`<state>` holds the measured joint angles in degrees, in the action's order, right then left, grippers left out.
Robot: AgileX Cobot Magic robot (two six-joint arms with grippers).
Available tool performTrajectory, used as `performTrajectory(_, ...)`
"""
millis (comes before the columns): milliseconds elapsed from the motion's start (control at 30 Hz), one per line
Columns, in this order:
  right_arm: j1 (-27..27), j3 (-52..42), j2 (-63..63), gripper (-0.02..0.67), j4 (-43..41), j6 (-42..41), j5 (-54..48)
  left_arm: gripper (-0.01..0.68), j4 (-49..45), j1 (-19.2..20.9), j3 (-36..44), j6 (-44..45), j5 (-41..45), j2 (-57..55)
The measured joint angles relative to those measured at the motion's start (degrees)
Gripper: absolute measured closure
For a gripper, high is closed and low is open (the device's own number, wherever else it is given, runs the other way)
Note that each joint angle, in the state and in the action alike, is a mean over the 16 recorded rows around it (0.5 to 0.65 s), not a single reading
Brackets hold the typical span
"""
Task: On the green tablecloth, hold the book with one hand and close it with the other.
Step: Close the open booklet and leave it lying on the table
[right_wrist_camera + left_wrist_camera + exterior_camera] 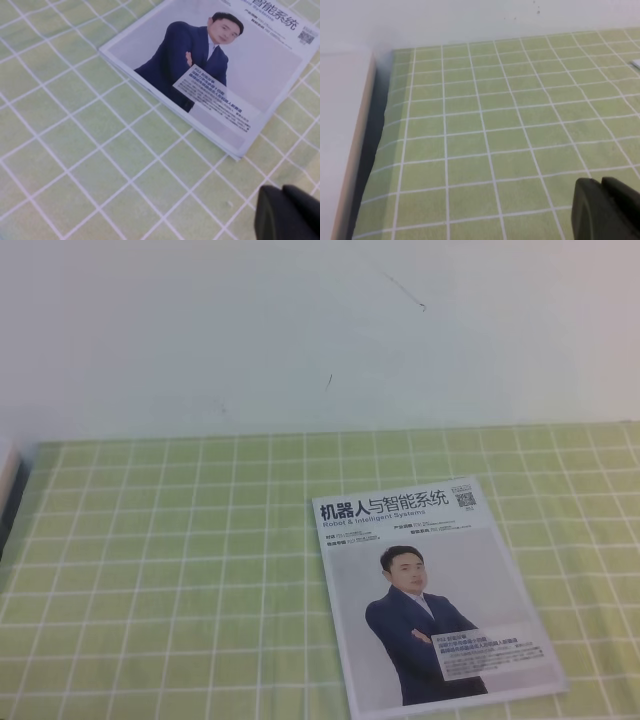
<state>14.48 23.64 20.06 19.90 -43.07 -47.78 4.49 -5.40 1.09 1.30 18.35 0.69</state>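
The book [430, 600] lies closed and flat on the green tablecloth [150, 570], right of centre, cover up, showing the black title, the QR code and a man in a dark blue suit. Neither gripper shows in the exterior high view. In the right wrist view the book [210, 75] lies at the upper right on the cloth [75, 150], and my right gripper [283, 202] is a black tip at the bottom right, apart from the book, with its fingers together and empty. In the left wrist view my left gripper [602, 200] hangs over bare cloth [495, 125], with its fingers together and empty.
A white surface [300, 330] lies beyond the cloth's far edge. A pale board [345, 130] runs along the cloth's left edge with a dark gap [372, 145] beside it. A small white corner [636, 63] shows at the right edge of the left wrist view.
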Motion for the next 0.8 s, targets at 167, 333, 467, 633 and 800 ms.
performTrajectory(167,0.00,0.00,0.00,0.652,0.00,0.00,0.00,0.676,0.19,0.00,-0.02,0.14,0.06,0.00)
performTrajectory(333,0.00,0.00,0.00,0.652,0.00,0.00,0.00,0.676,0.32,0.00,-0.06,0.16,0.14,0.00)
performTrajectory(467,0.00,0.00,0.00,0.652,0.00,0.00,0.00,0.676,0.40,0.00,-0.09,0.18,0.19,0.00)
performTrajectory(633,0.00,-0.08,-0.08,0.652,0.00,0.00,0.18,0.676,0.46,0.00,-0.12,0.21,0.24,0.00)
performTrajectory(800,-0.01,-0.76,-0.73,0.652,0.00,0.00,1.38,0.676,0.46,0.00,-0.13,0.22,0.27,0.00)
